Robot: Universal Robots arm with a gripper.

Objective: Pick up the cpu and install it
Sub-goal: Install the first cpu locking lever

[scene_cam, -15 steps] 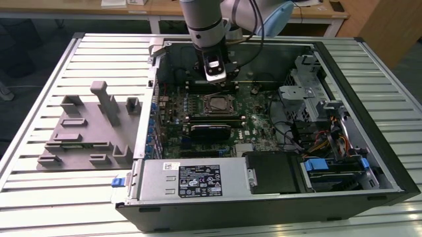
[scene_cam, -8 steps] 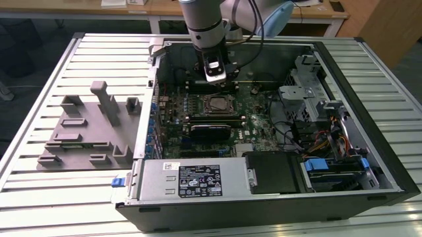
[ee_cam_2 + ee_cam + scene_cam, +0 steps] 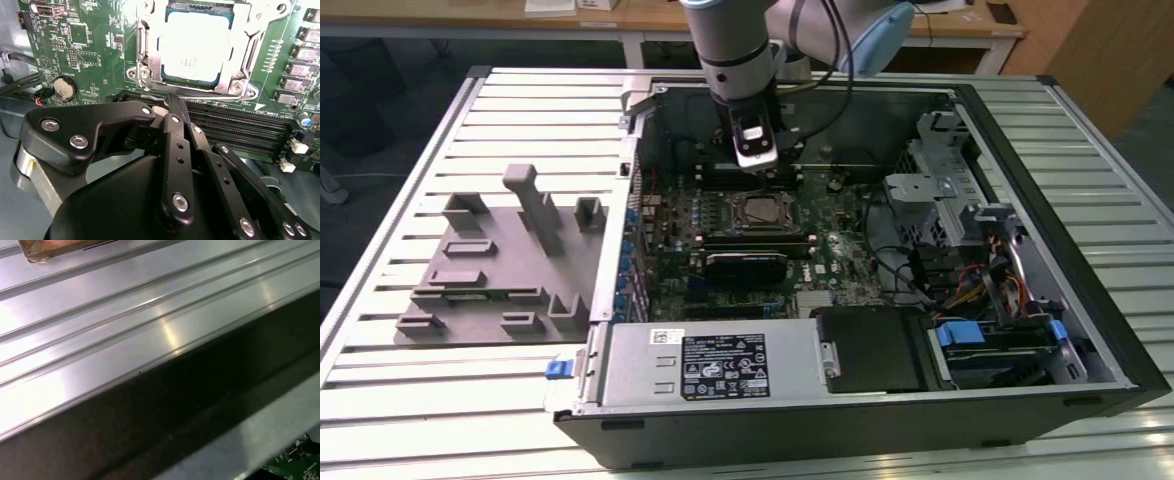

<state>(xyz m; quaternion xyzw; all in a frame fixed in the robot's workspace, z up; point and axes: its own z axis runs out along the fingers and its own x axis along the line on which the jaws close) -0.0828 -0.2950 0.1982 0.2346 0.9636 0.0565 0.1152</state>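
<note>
1. While the arm hangs inside the open computer case (image 3: 1107, 330), the cpu (image 3: 196, 50) already lies in the black socket frame (image 3: 250, 55) on the green motherboard (image 3: 90, 45); its silver top faces up, and the metal bracket around it looks clamped down rather than swung open.

2. As a judgement, the main risk is a knock to the clamped socket: any sideways nudge from the black linkage close by could jar it and bend contacts underneath (none of which can be seen from here).

3. A second risk is the row of memory slots (image 3: 235, 125) lying between the gripper and the socket; a low pass over them could snag a finger link on a slot edge or latch.

4. Loose cables (image 3: 961, 275) on the exterior view's right of the board sit well apart from the tool, so they look a lesser worry.

5. In the second wrist view the gripper (image 3: 167, 111) has its fingers drawn together, tips meeting or nearly so, with nothing between them. It holds no chip and seems to hover just beside the socket, not touching the cpu.

6. In the exterior view the gripper (image 3: 758, 152) stands over the board just beyond the socket (image 3: 758, 212).
</note>
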